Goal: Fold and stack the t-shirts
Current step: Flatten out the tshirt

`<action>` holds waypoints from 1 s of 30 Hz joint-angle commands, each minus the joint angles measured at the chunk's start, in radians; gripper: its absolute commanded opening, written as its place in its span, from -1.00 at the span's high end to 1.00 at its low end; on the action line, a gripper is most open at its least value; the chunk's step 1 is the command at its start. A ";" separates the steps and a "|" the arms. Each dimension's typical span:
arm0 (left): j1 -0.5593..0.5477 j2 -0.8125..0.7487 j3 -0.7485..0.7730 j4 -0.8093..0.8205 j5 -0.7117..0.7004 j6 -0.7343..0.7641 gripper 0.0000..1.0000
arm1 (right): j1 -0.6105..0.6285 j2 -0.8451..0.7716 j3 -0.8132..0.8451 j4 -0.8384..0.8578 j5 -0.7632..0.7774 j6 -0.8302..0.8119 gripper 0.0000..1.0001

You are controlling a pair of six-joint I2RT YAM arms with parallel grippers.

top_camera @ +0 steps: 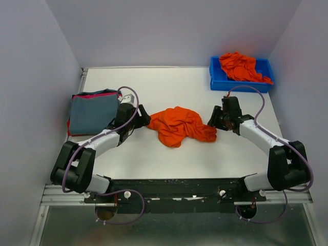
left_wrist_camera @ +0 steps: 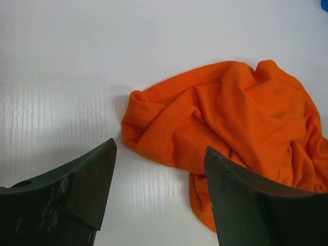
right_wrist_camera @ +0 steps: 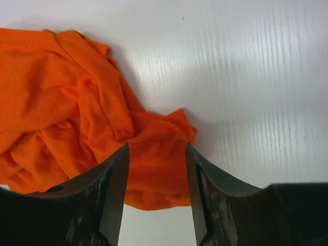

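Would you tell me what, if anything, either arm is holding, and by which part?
Left fingers: nothing. Right fingers straddle the edge of the orange t-shirt; whether they grip it cannot be told.

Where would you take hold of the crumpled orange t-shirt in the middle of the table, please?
I would grip the crumpled orange t-shirt by its thin outer edges, coming in low from both sides: the folded edge on its left from the left, the protruding tail on its right from the right. The middle is a thick heap; only those edges lie flat on the table.
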 commanded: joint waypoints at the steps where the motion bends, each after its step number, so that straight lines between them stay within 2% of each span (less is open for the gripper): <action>1: 0.003 0.073 0.042 -0.021 0.019 -0.017 -0.56 | 0.006 -0.050 -0.078 -0.014 -0.005 0.023 -0.11; 4: 0.005 0.134 0.086 -0.029 0.055 -0.010 -0.25 | 0.005 -0.059 -0.114 -0.023 -0.009 0.027 -0.11; 6: 0.005 0.166 0.112 -0.037 0.070 -0.013 -0.09 | 0.006 -0.088 -0.151 -0.006 0.001 0.038 0.08; 7: 0.005 0.181 0.117 -0.037 0.073 -0.016 -0.09 | 0.006 -0.100 -0.168 0.002 0.002 0.044 0.17; 9: 0.006 0.198 0.122 -0.032 0.069 -0.020 -0.13 | 0.006 -0.122 -0.174 0.006 -0.008 0.041 0.50; 11: 0.009 0.214 0.129 -0.041 0.059 -0.019 -0.16 | 0.006 -0.134 -0.161 0.000 -0.010 0.038 0.99; 14: 0.016 0.223 0.129 -0.046 0.056 -0.017 -0.21 | 0.005 -0.166 -0.150 -0.010 -0.002 0.036 0.99; 19: 0.020 0.241 0.146 -0.072 0.027 -0.014 -0.16 | 0.006 -0.202 -0.139 -0.017 0.024 0.029 0.99; 22: 0.023 0.280 0.166 -0.063 0.041 -0.023 0.08 | 0.006 -0.217 -0.147 0.000 0.013 0.030 0.99; 23: 0.022 0.298 0.180 -0.064 0.056 -0.026 0.23 | 0.006 -0.220 -0.148 0.002 0.014 0.032 0.99; 25: 0.022 0.342 0.215 -0.081 0.067 -0.028 0.82 | 0.006 -0.222 -0.139 0.003 0.022 0.035 0.99; 26: 0.023 0.356 0.238 -0.105 0.050 -0.034 1.00 | 0.005 -0.222 -0.133 -0.001 0.027 0.036 0.99; 30: 0.022 0.329 0.278 -0.159 -0.045 -0.027 1.00 | 0.003 -0.214 -0.069 -0.029 0.074 0.044 0.99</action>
